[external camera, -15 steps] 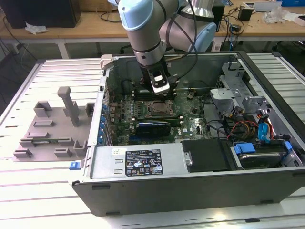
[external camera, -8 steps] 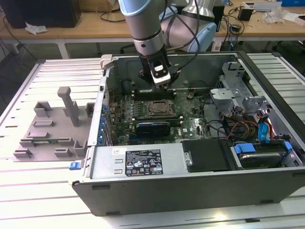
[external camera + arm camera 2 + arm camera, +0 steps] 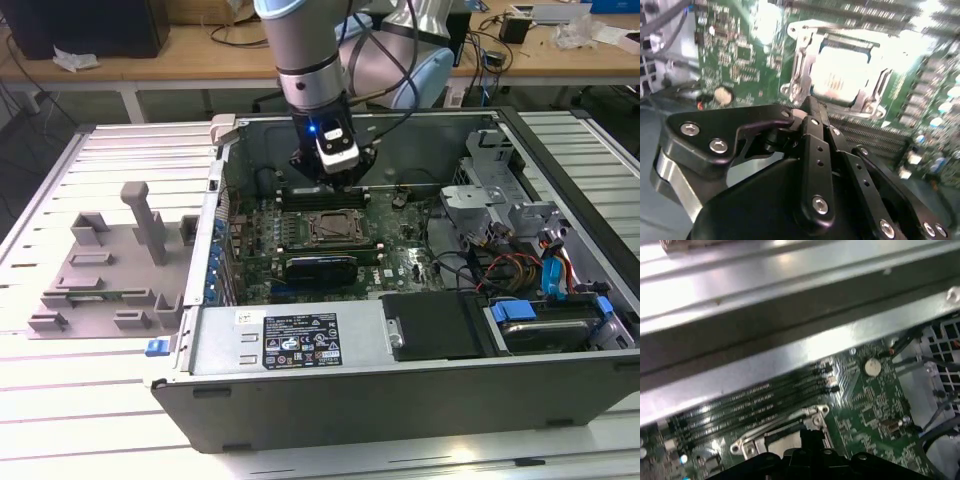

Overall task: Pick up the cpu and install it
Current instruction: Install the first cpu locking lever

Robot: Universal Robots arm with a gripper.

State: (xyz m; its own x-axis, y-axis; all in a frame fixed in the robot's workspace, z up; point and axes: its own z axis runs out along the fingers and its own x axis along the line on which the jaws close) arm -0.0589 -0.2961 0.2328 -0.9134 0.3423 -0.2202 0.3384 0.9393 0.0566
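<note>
Small flat square cpu with shiny silver top (image 3: 842, 75) sits inside the dark metal-framed motherboard socket (image 3: 801, 60), apparently already placed. Black gripper (image 3: 812, 107) hangs just above the socket; jaws look pinched together, holding nothing. Judgement: keep lift vertical, don't nudge chip off seating

A pale, ribbed tabletop (image 3: 120, 150) of long slats carries two things in the exterior view. An open computer case (image 3: 400, 400) lies on its side across the middle and the exterior view's right, its circuit board facing up. Just beside it, toward the exterior view's left, a grey plastic tray (image 3: 75, 290) with raised blocks and one upright post rests flat on the slats. A small blue piece (image 3: 155, 347) sits between tray and case, at the case's near corner.
</note>
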